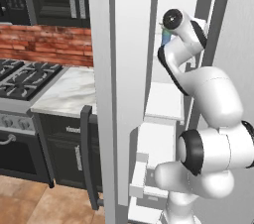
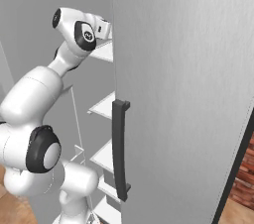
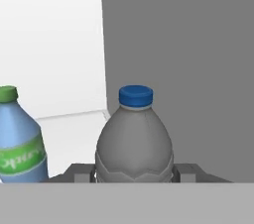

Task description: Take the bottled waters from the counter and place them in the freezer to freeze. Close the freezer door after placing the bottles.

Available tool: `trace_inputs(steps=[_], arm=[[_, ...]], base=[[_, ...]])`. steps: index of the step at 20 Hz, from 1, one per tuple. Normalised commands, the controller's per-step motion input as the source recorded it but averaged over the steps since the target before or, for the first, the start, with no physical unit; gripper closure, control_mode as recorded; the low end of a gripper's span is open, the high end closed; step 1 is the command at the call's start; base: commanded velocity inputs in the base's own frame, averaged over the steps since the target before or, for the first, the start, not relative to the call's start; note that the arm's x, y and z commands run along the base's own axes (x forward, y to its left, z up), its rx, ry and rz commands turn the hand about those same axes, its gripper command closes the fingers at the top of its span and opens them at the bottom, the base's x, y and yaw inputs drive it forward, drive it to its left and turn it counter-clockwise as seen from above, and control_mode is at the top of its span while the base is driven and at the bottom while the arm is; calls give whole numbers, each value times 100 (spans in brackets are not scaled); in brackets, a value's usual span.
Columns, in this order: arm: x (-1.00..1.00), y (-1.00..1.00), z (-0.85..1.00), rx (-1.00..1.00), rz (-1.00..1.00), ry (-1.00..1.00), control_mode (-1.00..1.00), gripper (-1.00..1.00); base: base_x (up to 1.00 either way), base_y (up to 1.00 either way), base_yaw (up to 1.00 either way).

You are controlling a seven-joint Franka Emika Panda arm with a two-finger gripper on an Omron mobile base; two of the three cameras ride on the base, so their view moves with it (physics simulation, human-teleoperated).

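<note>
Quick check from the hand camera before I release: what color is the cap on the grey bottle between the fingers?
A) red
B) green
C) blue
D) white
C: in the hand view the grey bottle sitting between the gripper fingertips wears a blue cap, while the green cap belongs to the blue bottle standing beside it at the left edge.

- Grey bottle (image 3: 134, 139), blue cap, stands upright inside the freezer (image 1: 166, 101).
- Blue bottle (image 3: 17, 146), green cap, stands upright just beside it on the white shelf.
- Freezer door (image 1: 130, 84) hangs open.
- Marble counter (image 1: 67, 91) sits beside the freezer.
</note>
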Motion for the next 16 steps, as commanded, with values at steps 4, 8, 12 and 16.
trace_inputs(steps=[4,8,12,16], arm=[[2,38,-19,-3,1,0,-100,100],[7,14,0,-1,0,0,-100,100],[39,0,0,0,0,0,-100,100],[42,0,0,0,0,0,-100,100]], base=[[0,0,0],[0,0,0],[0,0,0],[0,0,0]])
